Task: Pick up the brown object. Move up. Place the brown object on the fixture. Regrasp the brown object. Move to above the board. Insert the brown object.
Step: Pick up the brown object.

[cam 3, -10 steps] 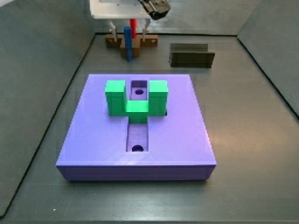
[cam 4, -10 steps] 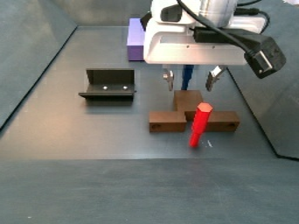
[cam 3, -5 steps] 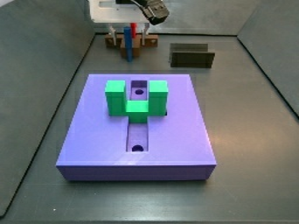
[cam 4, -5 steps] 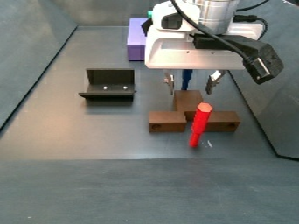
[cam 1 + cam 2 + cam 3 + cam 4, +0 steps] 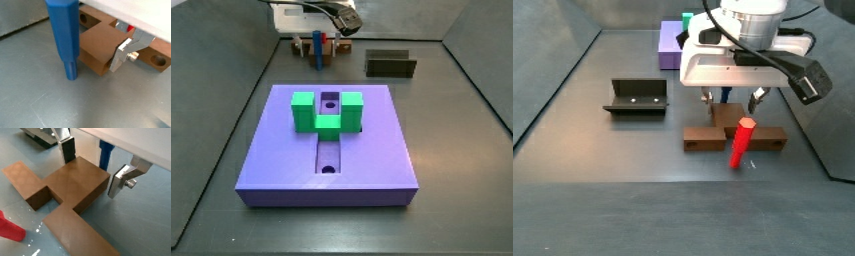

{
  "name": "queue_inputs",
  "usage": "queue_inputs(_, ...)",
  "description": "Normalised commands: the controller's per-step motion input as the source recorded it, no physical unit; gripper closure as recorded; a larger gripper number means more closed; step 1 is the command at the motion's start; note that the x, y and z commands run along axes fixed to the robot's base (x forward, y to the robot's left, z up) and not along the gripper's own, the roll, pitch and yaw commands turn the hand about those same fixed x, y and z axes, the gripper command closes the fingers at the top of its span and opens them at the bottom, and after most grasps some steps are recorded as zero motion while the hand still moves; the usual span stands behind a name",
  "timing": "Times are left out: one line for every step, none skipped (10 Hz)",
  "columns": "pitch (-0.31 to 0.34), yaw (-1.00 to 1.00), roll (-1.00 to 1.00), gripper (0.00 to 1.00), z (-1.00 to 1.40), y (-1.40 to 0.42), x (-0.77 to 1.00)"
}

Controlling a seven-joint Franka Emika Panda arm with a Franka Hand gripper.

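The brown object lies flat on the grey floor, a bar with a thick square block jutting out sideways from its middle and a round hole near an end. My gripper hangs just over that block, open. One finger stands beside the block with a small gap, and the dark pad of the opposite finger stands at the block's far side. In a wrist view only one finger shows. The fixture sits apart from the gripper, seen also in a side view as the fixture. The board carries a green block.
A blue peg stands upright close beside the brown block, next to the fingers. A red peg stands in front of the brown object. Grey walls enclose the floor. The board's end lies behind the gripper.
The gripper has come down a little toward the brown object, jaws still apart. Nothing else has moved.
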Motion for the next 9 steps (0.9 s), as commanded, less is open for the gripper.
queue_inputs(-0.067,0.00,-0.04,0.00,-0.21,0.00,0.00)
queue_inputs(-0.050,0.00,-0.03,0.00,-0.16,0.00,0.00)
queue_inputs(-0.043,0.00,-0.02,0.00,-0.16,0.00,0.00)
queue_inputs(-0.044,0.00,-0.02,0.00,-0.17,0.00,0.00)
queue_inputs(-0.017,0.00,-0.01,0.00,-0.07,0.00,0.00)
queue_inputs(0.000,0.00,0.00,0.00,0.00,0.00,0.00)
queue_inputs(0.000,0.00,0.00,1.00,0.00,0.00,0.00)
queue_inputs(0.000,0.00,0.00,1.00,0.00,0.00,0.00)
queue_inputs(0.000,0.00,0.00,1.00,0.00,0.00,0.00)
